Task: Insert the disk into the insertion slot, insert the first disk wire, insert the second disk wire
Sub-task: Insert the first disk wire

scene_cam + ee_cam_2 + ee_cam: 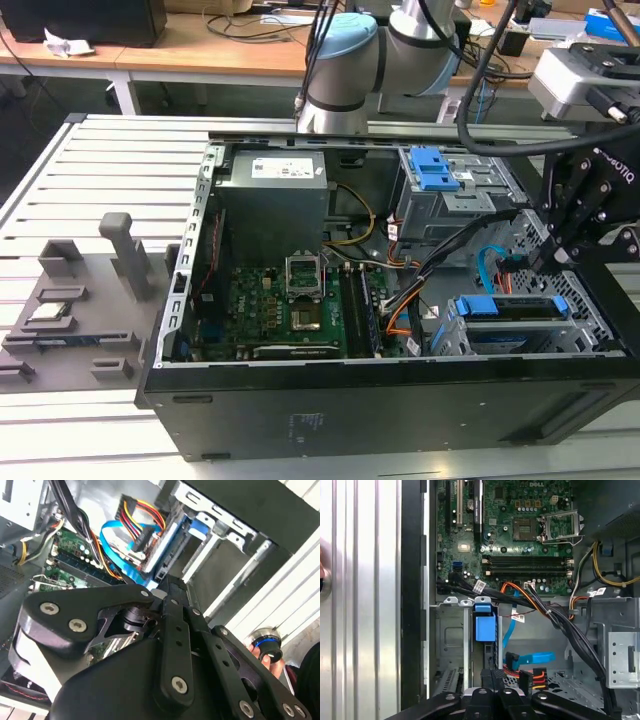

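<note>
We see the disk (510,307) sitting in the slot (450,338), at the corner of the open case (350,410) toward the exterior view's right. The case stands on the slatted table (100,170). The pincer (548,252) hangs inside the case just beside the slot, near a blue cable (487,265) and a red-and-yellow wire bundle (532,676). We cannot tell whether either is plugged in. In the first wrist view its fingers (486,677) are pressed together, narrow.

Disk (510,306) in insertion slot (450,336) (the exterior view's right), mobo (290,305) toward that view's left
</note>
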Motion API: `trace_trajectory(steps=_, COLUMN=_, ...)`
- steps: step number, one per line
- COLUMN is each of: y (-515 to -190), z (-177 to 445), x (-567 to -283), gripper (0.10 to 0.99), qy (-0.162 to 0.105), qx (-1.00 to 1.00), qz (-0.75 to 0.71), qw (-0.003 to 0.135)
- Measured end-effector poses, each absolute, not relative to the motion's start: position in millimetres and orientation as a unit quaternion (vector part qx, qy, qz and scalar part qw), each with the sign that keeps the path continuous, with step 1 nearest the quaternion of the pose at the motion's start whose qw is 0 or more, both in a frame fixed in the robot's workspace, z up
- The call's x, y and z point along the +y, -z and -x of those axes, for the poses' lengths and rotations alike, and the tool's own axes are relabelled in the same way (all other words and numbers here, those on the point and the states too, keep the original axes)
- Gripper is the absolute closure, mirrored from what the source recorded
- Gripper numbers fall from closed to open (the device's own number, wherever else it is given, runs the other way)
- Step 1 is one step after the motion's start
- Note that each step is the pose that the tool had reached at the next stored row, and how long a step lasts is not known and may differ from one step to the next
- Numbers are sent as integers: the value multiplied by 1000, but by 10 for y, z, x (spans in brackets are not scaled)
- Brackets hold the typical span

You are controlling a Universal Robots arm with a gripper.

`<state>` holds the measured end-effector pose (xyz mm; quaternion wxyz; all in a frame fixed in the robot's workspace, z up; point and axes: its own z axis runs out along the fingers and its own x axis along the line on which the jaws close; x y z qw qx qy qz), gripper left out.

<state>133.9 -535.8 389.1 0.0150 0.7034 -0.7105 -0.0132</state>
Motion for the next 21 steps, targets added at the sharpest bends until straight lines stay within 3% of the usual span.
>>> trace_trajectory(steps=9, y=-3798, z=-1486, x=-5092, gripper=980, qy=13, qx=-713, qz=-700, qw=16)
trace_trajectory(steps=21, y=-3710, z=-1530, x=-5015, gripper=980, qy=13, qx=-714, qz=-700, qw=17)
